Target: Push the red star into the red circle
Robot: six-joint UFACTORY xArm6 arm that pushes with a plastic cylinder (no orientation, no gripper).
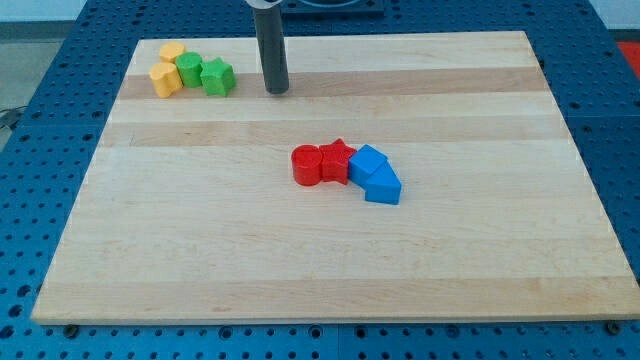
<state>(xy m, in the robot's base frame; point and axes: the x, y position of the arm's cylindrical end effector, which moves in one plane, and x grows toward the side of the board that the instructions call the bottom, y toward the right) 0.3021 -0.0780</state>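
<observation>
The red star (338, 158) sits near the board's middle, touching the red circle (307, 165) on its left side. Two blue blocks touch the star's right side: one blue block (366, 162) right against it, and another blue block (383, 185) just below and to the right. My tip (277, 90) rests on the board near the view's top, well above and to the left of the red pair, apart from all blocks.
A cluster sits at the view's top left: a yellow block (172, 52), an orange-yellow block (165, 78), a green block (190, 69) and a green star (217, 76). The wooden board (300, 260) lies on a blue perforated table (620, 120).
</observation>
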